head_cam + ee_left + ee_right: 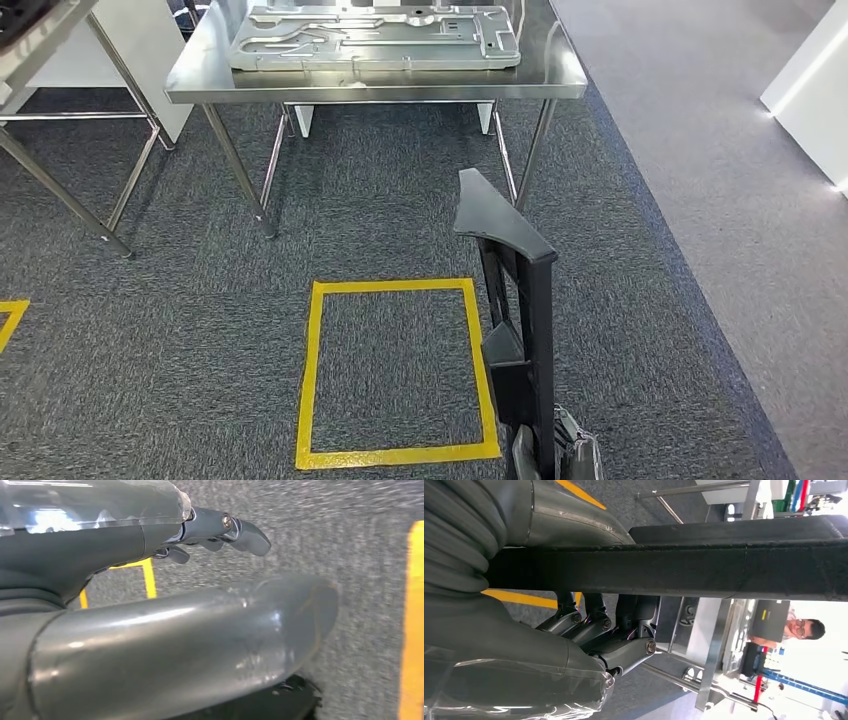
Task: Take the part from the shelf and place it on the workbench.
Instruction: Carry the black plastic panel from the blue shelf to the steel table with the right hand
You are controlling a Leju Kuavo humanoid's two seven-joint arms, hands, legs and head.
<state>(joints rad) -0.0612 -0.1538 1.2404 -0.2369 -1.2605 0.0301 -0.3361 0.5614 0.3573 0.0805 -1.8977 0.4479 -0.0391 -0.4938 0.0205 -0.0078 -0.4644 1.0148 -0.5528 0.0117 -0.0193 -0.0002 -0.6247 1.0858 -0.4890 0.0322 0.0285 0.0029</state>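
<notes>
The right hand (594, 630) is gripping the long black angular plastic part (515, 320), fingers wrapped around its bar, and is holding it upright over the grey carpet just right of the yellow taped floor square (395, 372). The left hand (165, 605) is hanging empty, fingers apart. The stainless-steel workbench (375, 85) is standing far ahead, already carrying a large flat silver metal panel (375, 38); the tall part may be tipping in the grip or striking the table edge or panel on approach

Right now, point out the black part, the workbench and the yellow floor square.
black part (528, 300), head view, its upright middle.
workbench (375, 84), head view, its bare front edge.
yellow floor square (313, 375), head view, its left tape strip.
</notes>
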